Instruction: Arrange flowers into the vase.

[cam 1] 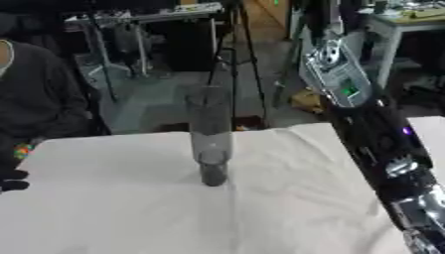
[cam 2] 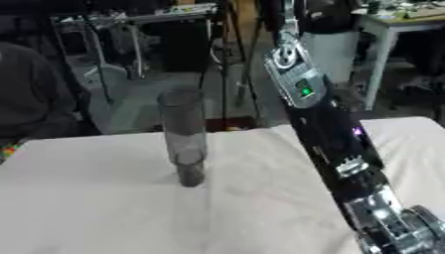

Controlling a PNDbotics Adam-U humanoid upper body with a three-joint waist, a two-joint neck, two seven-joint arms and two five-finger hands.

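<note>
White cloth covers the tabletop (cam 1: pixel 113 208), wrinkled, with bare room all round its middle; the far edge runs just behind the vase and a second cloth edge shows at far right. Right arm (cam 2: pixel 334 144), black with silver joints and a green light, slants down from upper right to the lower right corner. Its robot hand is at the raised upper end, but its grip state cannot be told; the left one shows only in part. Clear tall vase (cam 1: pixel 209 141) stands upright near tabletop centre, well left of the arm, apart from it. It looks empty, though the glass is murky. No readable writing. Black left robot hand (cam 1: pixel 12 179) is held up at the left edge.
</note>
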